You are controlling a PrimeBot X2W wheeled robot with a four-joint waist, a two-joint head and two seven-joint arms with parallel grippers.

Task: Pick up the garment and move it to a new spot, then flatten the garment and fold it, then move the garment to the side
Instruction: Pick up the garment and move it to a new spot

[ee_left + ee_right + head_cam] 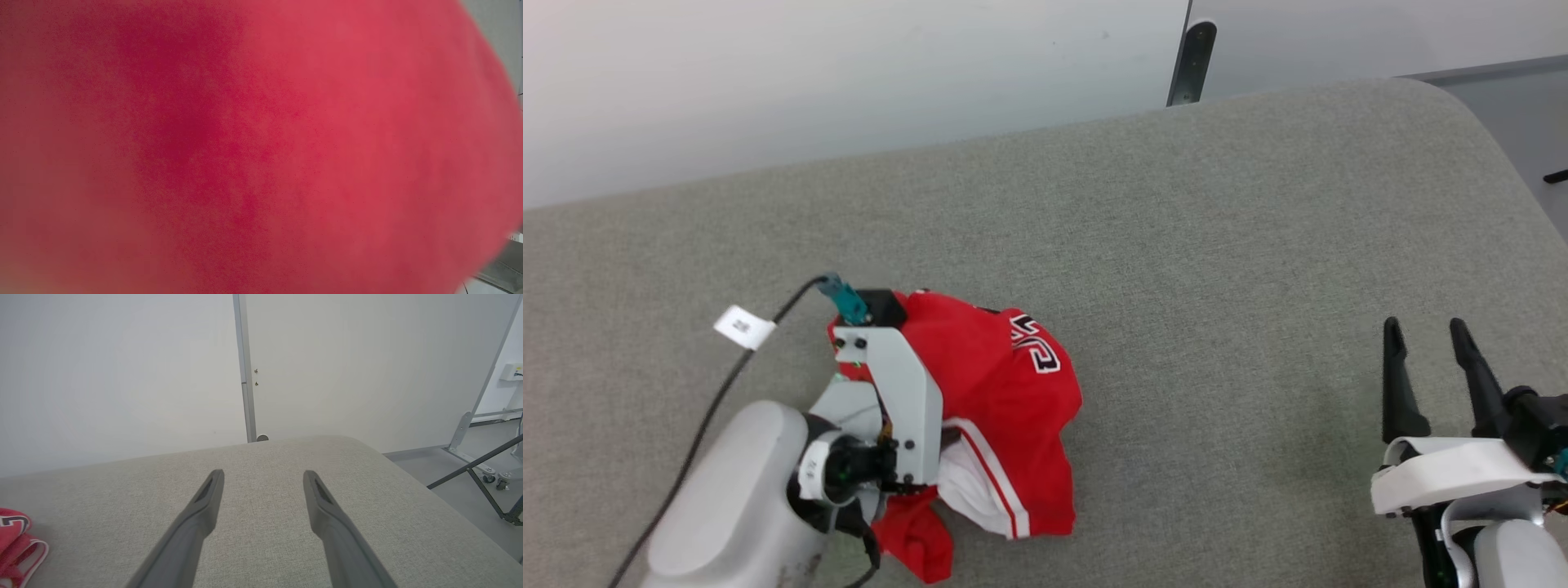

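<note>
Nearest you on the left, your left arm (pixel 735 498) comes up from the near edge as a pale rounded forearm, bent at the wrist so the left gripper (pixel 894 384) and its grey housing tip down onto the garment (pixel 1005 384). Its fingers are nearly together, buried under the cloth and the housing, so you cannot tell whether they have any cloth between them. In the left wrist view, blurred red fabric (pixel 261 147) lies right up against the lens. On the near right, your right gripper (pixel 1423 327) sits raised above the table (pixel 1176 245), well apart from the garment, with its two dark fingers pointing away from you and spread wide, nothing between them; the right wrist view shows the same gap (pixel 263 475) over bare grey fabric. The garment lies bunched in a heap on the near left part of the table, red side up, with a white panel and striped trim toward the near edge and black-and-white lettering on its far right fold; its edge shows at the left of the right wrist view (pixel 16 539). A black cable (pixel 727 384) with a white tag (pixel 743 327) runs from the left gripper back beside the forearm. Farther off, the table ends at a pale wall (pixel 849 65) with a dark post (pixel 1192 61).
</note>
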